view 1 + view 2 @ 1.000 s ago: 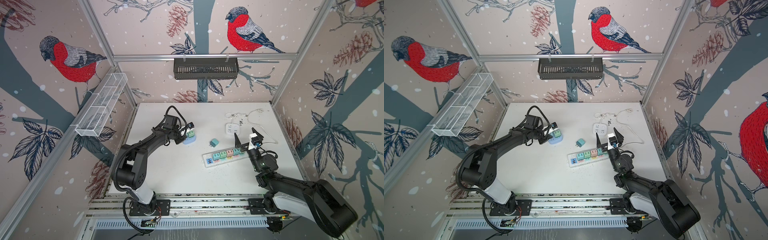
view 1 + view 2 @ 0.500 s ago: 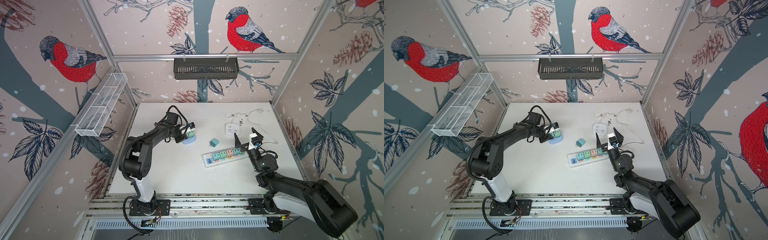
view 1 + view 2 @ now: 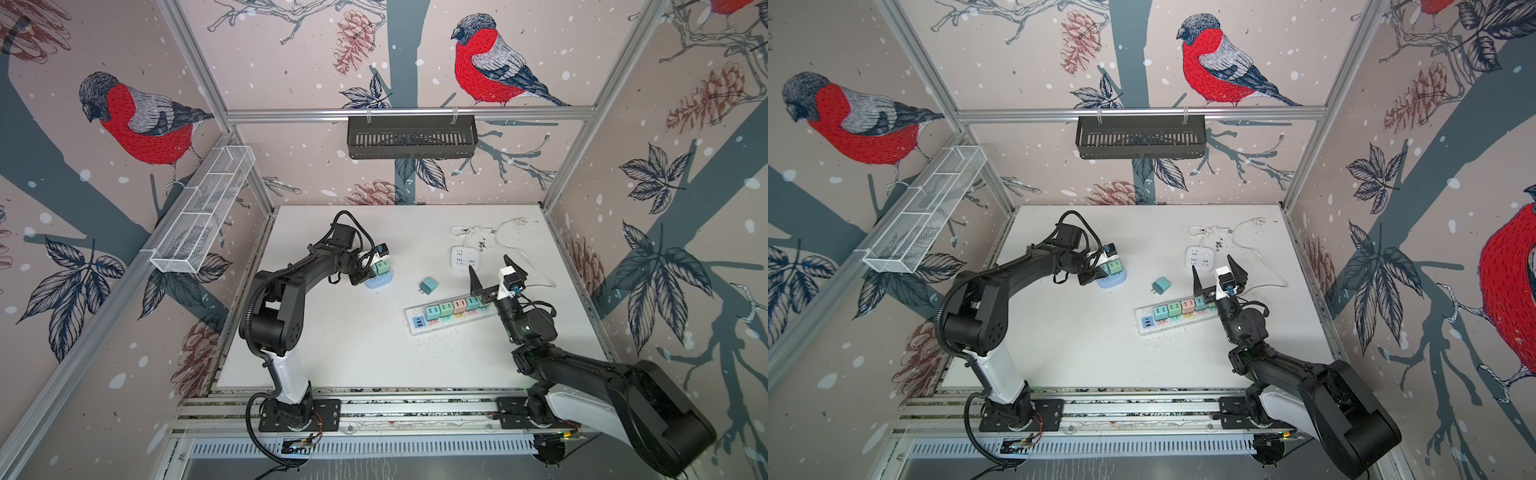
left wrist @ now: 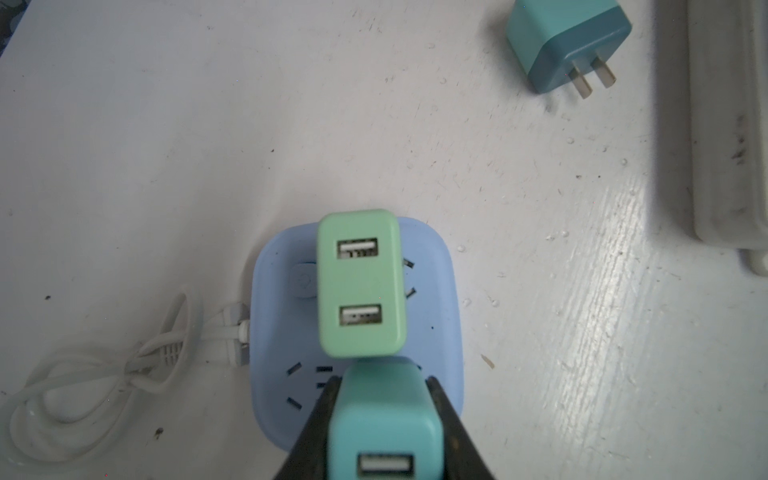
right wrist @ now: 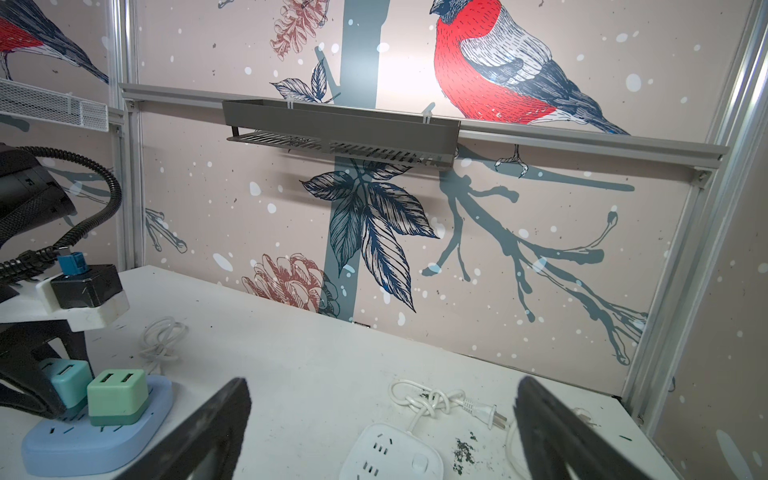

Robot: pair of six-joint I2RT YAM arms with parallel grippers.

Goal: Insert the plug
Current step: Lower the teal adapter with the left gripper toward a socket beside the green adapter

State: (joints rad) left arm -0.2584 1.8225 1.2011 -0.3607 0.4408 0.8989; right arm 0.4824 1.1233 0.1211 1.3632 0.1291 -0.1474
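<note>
Both prongs of the teal plug (image 4: pixel 384 419) in the left hand (image 4: pixel 382 381) are hidden.

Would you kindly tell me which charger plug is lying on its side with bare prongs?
The teal charger lying alone between the blue socket block and the long power strip; the other chargers stand upright on that block or strip.

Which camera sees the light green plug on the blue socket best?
Left wrist view: the light green plug sits close, both ports clear. The right wrist view shows its side; both top views show it tiny.
</note>
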